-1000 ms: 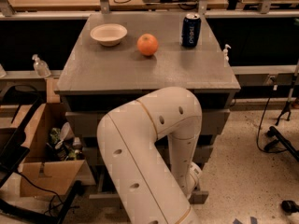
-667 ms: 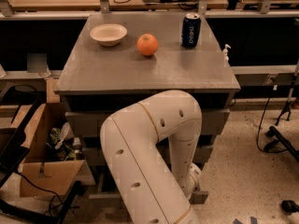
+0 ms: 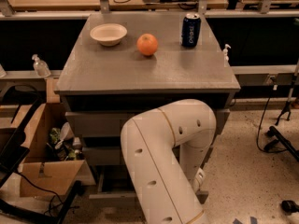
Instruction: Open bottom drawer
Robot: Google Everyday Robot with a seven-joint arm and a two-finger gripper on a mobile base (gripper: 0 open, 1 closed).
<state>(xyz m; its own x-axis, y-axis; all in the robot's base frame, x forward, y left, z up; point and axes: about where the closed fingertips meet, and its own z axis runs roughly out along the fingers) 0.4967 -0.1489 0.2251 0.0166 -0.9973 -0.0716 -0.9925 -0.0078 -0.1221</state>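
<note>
White arm has sunk slightly lower before the cabinet, likely reaching for the bottom drawer. The drawer looks open and is half hidden. Gripper hidden behind the arm, near that drawer; its grip cannot be told.

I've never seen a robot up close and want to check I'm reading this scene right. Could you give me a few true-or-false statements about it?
1. The orange lies between the bowl and the can on the cabinet top. True.
2. The can lies on its side. False: it stands upright.
3. The white arm bends down in front of the drawers. True; the gripper is hidden behind it, low down.
4. The orange sits inside the bowl. False: it lies beside the bowl, apart.
</note>
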